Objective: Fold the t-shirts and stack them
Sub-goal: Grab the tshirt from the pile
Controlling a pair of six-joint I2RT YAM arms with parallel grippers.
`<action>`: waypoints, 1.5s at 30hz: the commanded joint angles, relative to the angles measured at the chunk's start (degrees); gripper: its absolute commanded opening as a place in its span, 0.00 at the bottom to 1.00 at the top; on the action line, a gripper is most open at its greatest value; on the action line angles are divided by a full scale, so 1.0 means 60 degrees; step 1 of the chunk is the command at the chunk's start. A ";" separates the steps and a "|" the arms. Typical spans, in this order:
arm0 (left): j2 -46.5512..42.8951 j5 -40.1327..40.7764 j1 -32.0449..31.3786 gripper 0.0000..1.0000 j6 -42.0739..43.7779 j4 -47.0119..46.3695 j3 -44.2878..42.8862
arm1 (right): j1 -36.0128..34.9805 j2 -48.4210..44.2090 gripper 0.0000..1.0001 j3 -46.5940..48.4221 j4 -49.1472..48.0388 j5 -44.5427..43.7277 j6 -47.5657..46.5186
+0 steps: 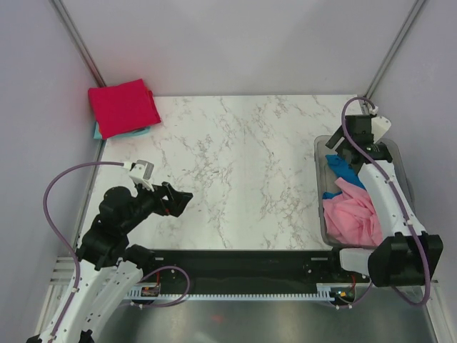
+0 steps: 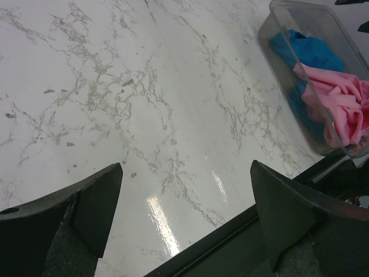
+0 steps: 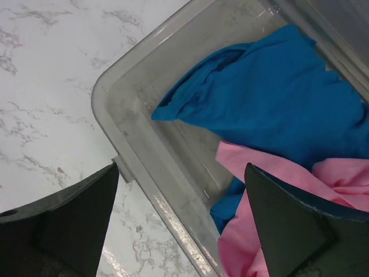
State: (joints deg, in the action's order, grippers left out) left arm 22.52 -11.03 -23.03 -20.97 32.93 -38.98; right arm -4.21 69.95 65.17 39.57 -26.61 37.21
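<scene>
A folded crimson red t-shirt [image 1: 123, 107] lies on a folded pale teal t-shirt [image 1: 131, 132] at the far left corner. A crumpled bright blue t-shirt [image 1: 345, 170] and a pink t-shirt [image 1: 353, 214] lie in the clear tub [image 1: 319, 158] at the right. They also show in the right wrist view, blue [image 3: 271, 92] and pink [image 3: 248, 242]. My right gripper [image 1: 341, 148] hovers open over the tub's far end, empty. My left gripper [image 1: 178, 199] is open and empty above the bare table at the near left.
The marble table [image 1: 243, 157] has grey walls at back and sides. A black rail [image 1: 235, 261] runs along the near edge. The tub's rim [image 3: 150, 184] crosses under the right fingers. The left wrist view shows the tub [image 2: 277, 40] far right.
</scene>
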 commanded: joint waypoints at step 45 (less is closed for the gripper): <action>-0.0135 0.0300 0.0117 1.00 0.0097 -0.0141 -0.0036 | 0.0174 0.2595 0.00 1.1888 -0.1296 0.8092 -0.0333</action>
State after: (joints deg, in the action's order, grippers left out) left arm 22.26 -10.33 -22.76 -20.97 32.95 -38.98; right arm -1.72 88.79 131.55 37.78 8.05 28.49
